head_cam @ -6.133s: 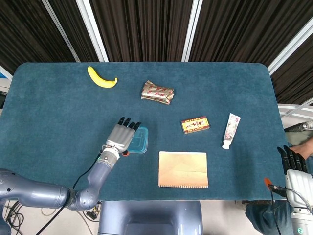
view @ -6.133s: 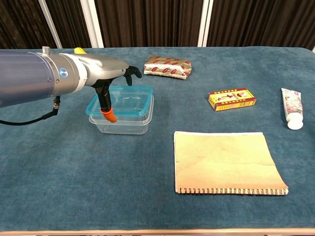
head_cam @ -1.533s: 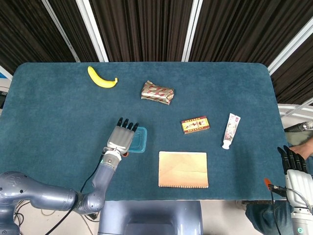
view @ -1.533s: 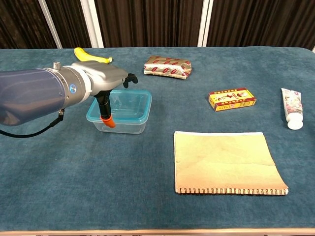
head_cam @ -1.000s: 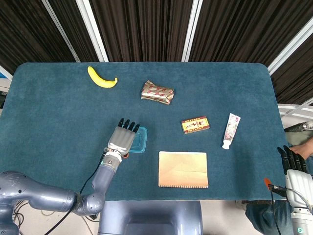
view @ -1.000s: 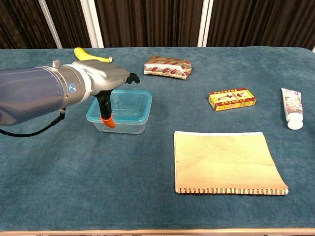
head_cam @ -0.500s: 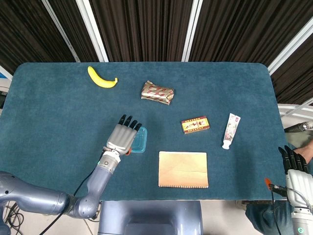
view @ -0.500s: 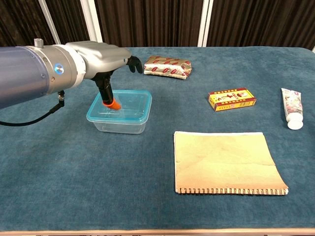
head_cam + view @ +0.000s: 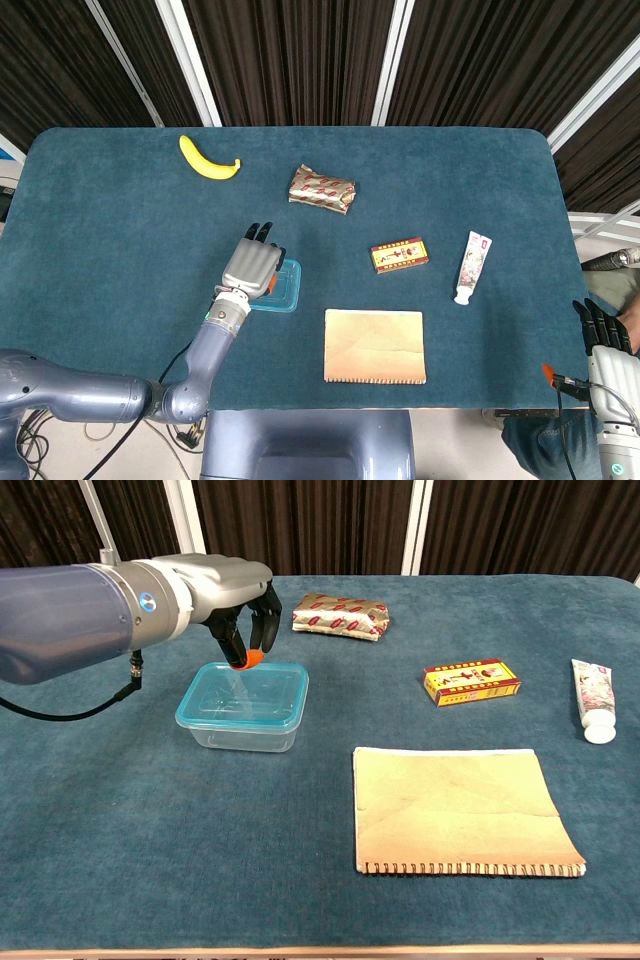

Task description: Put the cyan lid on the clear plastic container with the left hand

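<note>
Two views, head first. Cyan lid [image 9: 279, 287] shows as a small rounded-rect w/ a brighter rim, sitting on the clear plastic container, whose walls can't be made out from above; it's on the teal table [image 9: 120, 230], front-left of centre. Left hand [image 9: 252, 266] is above the lid's left edge and covers part of it; dark fingers point away from the robot, an orange tip shows at its side. Whether it touches the lid can't be told here. Right hand [image 9: 605, 352] is at the frame's lower right, off the table, partly cut by the edge; fingers look straight, nothing in them. Also on table: banana [image 9: 207, 159] back left, foil packet [image 9: 322, 189], red-yellow box [image 9: 399, 254], tube [image 9: 472, 266], tan notebook [image 9: 375, 345].

Chest view. Clear plastic container [image 9: 243, 731] has see-through walls w/ the lid [image 9: 243, 697] seated flat on top, translucent cyan w/ a raised rim; nothing visible inside. Left hand [image 9: 232, 600] hovers just above the lid's back edge, fingers curled down & in, holding nothing; the orange thumb tip is near the rim, contact unclear. Its arm runs off frame left. Right hand isn't in this view. Tube [image 9: 594, 697] is near the right edge. Packet [image 9: 340, 615], box [image 9: 472, 680], notebook [image 9: 460, 811] lie well apart from the container.
</note>
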`<action>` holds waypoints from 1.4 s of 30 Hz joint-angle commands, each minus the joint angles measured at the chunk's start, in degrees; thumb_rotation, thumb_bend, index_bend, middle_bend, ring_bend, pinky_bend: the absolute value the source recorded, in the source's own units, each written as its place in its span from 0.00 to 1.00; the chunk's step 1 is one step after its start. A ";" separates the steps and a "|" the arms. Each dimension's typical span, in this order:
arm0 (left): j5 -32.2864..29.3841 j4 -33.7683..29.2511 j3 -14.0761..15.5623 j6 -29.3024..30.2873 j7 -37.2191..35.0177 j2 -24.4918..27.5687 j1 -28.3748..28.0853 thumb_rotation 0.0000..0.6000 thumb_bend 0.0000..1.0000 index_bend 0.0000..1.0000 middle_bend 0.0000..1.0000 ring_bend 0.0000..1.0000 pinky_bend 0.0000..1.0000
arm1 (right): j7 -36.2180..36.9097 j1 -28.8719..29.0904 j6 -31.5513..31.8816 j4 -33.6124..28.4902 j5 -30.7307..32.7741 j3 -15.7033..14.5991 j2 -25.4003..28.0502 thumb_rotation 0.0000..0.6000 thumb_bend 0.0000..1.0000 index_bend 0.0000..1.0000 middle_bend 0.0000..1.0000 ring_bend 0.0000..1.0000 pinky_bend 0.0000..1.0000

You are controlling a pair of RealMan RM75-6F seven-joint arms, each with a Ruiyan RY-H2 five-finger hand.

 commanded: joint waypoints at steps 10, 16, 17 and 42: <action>0.05 8.51 0.24 -4.49 -1.65 -2.97 -1.07 1.00 0.49 0.59 0.55 0.12 0.15 | 0.97 -0.06 -0.65 -0.80 0.75 -0.02 0.48 1.00 0.27 0.03 0.00 0.00 0.00; 0.21 12.91 0.38 -6.95 -2.33 -4.80 -1.68 1.00 0.51 0.59 0.55 0.12 0.15 | 1.27 -0.08 -0.83 -1.08 0.96 -0.01 0.67 1.00 0.27 0.03 0.00 0.00 0.00; 0.25 13.39 0.42 -7.27 -2.43 -5.06 -1.74 1.00 0.51 0.59 0.55 0.12 0.15 | 1.27 -0.07 -0.86 -1.09 0.98 -0.02 0.69 1.00 0.27 0.03 0.00 0.00 0.00; 0.08 20.69 0.72 -8.90 0.27 -11.03 -4.36 1.00 0.51 0.59 0.54 0.12 0.13 | 1.15 0.03 -1.43 -1.27 2.15 0.21 0.93 1.00 0.27 0.03 0.00 0.00 0.00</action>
